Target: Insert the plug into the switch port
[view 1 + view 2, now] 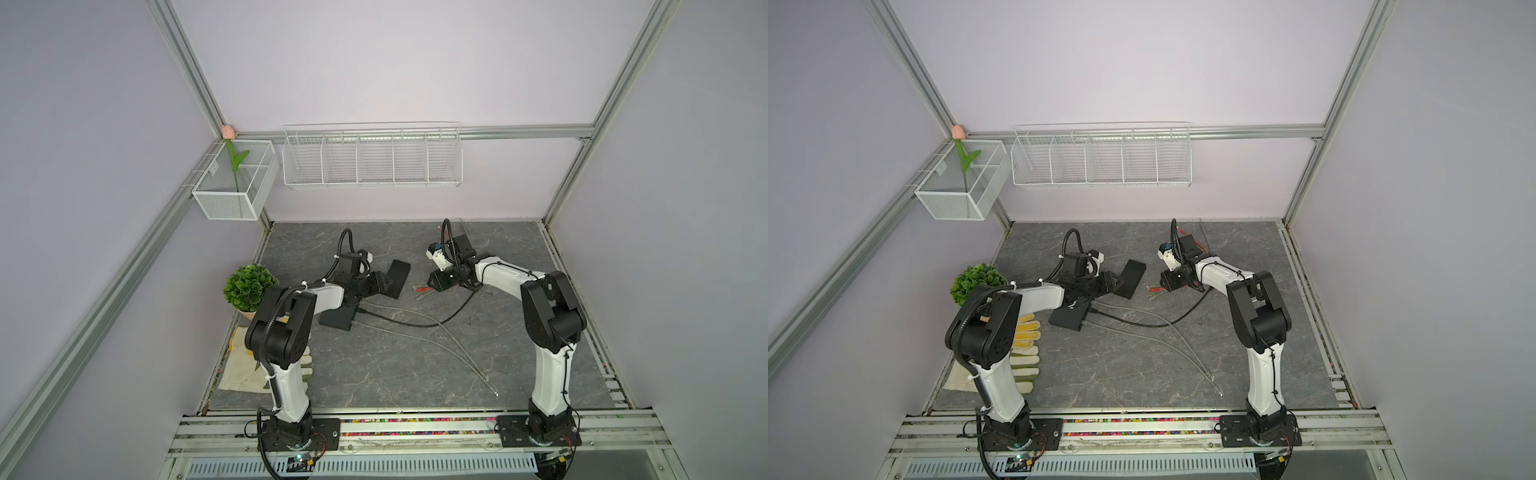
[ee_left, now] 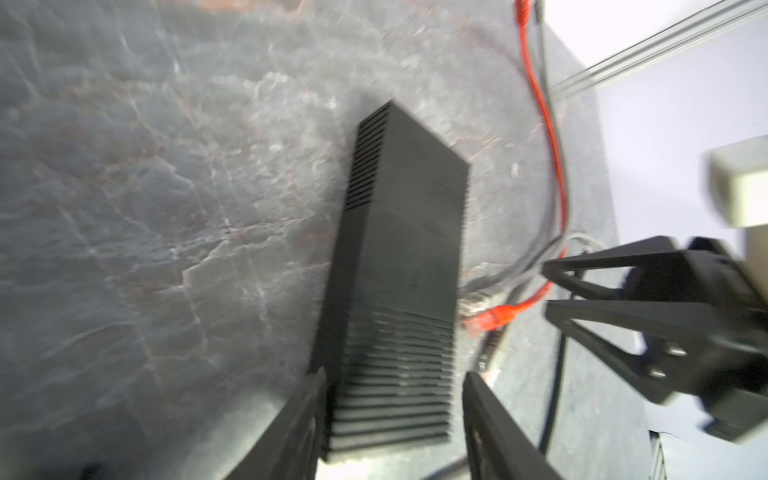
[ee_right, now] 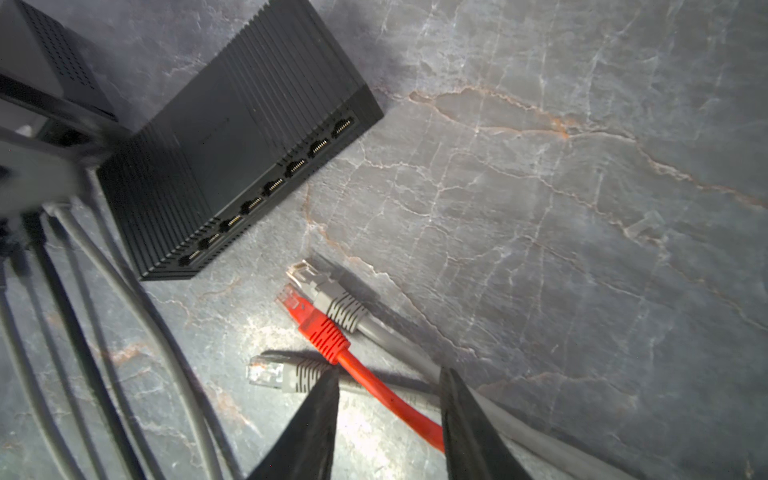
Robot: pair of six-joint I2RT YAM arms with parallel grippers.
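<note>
The black switch [image 1: 397, 277] [image 1: 1130, 277] lies flat mid-table, with its row of ports [image 3: 272, 187] facing three loose plugs. A red plug [image 3: 307, 316] lies between two grey plugs [image 3: 328, 291] [image 3: 282, 374]. My right gripper [image 3: 390, 374] [image 1: 432, 284] hovers open just behind them, and the red cable [image 3: 399, 403] runs between its fingers untouched. My left gripper [image 2: 395, 378] [image 1: 386, 281] is open, its fingers on either side of one short end of the switch. One finger is against the switch's side. A small gap shows at the other finger.
A second black box [image 1: 338, 318] with cables plugged in sits beside the left arm. Black and grey cables [image 1: 415, 324] trail across the table's middle. A potted plant [image 1: 249, 286] and gloves [image 1: 257, 370] lie at the left edge. Wire baskets [image 1: 372, 156] hang on the back wall.
</note>
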